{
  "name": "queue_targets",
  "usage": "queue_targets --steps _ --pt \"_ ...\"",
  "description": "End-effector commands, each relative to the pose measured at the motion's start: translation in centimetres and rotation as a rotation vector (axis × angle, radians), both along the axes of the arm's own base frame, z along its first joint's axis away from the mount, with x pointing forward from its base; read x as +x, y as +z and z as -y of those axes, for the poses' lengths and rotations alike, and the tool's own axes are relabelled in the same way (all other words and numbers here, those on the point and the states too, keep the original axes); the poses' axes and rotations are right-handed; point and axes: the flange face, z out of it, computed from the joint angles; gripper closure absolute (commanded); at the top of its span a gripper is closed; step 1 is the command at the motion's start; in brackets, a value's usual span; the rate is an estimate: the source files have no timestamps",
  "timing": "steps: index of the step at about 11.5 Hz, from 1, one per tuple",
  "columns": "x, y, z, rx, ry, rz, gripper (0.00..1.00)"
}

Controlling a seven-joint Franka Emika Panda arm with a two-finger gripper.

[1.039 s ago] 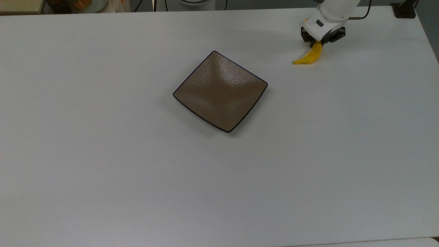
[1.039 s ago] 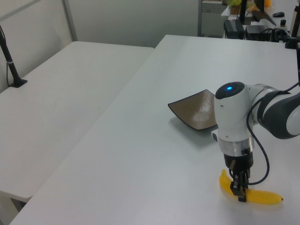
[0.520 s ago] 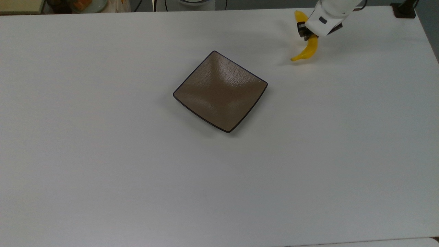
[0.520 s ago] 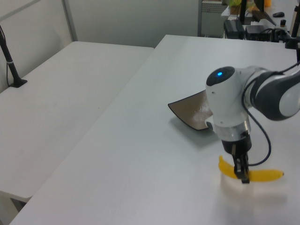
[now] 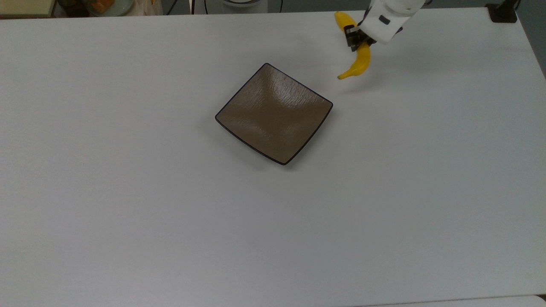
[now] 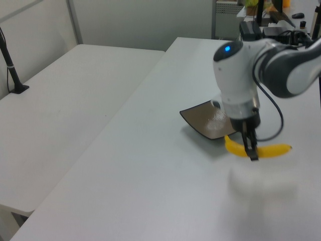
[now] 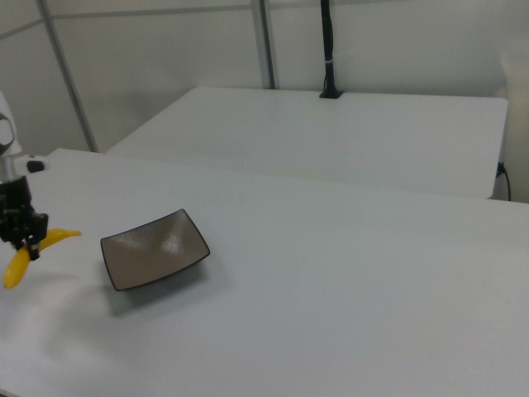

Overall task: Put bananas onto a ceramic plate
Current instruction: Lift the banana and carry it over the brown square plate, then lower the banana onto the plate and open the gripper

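Observation:
My gripper [image 5: 359, 41] is shut on the yellow banana [image 5: 357, 65], gripping it near the middle, and holds it in the air above the table. In the left view the banana [image 6: 271, 150] hangs level under the gripper [image 6: 251, 152], with a soft shadow on the table below. The right view has the banana [image 7: 18, 263] and gripper [image 7: 26, 241] at the far left. The square brown ceramic plate [image 5: 274, 112] lies bare mid-table, down and to the top view's left of the banana; the same plate [image 6: 203, 119] [image 7: 153, 248] lies close beside the banana in both side views.
The white table [image 5: 273, 213] stretches wide around the plate. A second white table [image 6: 70, 95] adjoins it on the left view's left. A black post base [image 5: 503, 13] stands at the top view's upper right corner. Clutter [image 5: 102, 5] lies beyond the top view's far edge.
The gripper has lifted the banana off the table and carried it toward the plate, leftward in the top view. The plate has not moved.

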Motion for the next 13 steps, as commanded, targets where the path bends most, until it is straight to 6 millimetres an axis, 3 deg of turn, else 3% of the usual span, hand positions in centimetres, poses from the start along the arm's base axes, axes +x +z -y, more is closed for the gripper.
queue_targets --steps 1,3,7,11,13 --pt "3.6 2.3 4.6 -0.01 0.001 0.025 0.75" --pt "5.5 2.1 7.2 -0.012 -0.044 0.039 0.75" --pt "10.0 3.8 12.2 0.017 -0.15 0.102 0.75" --pt "13.6 4.3 15.9 0.095 -0.263 0.229 0.65" --pt "14.6 3.4 15.8 0.1 -0.38 0.281 0.0"
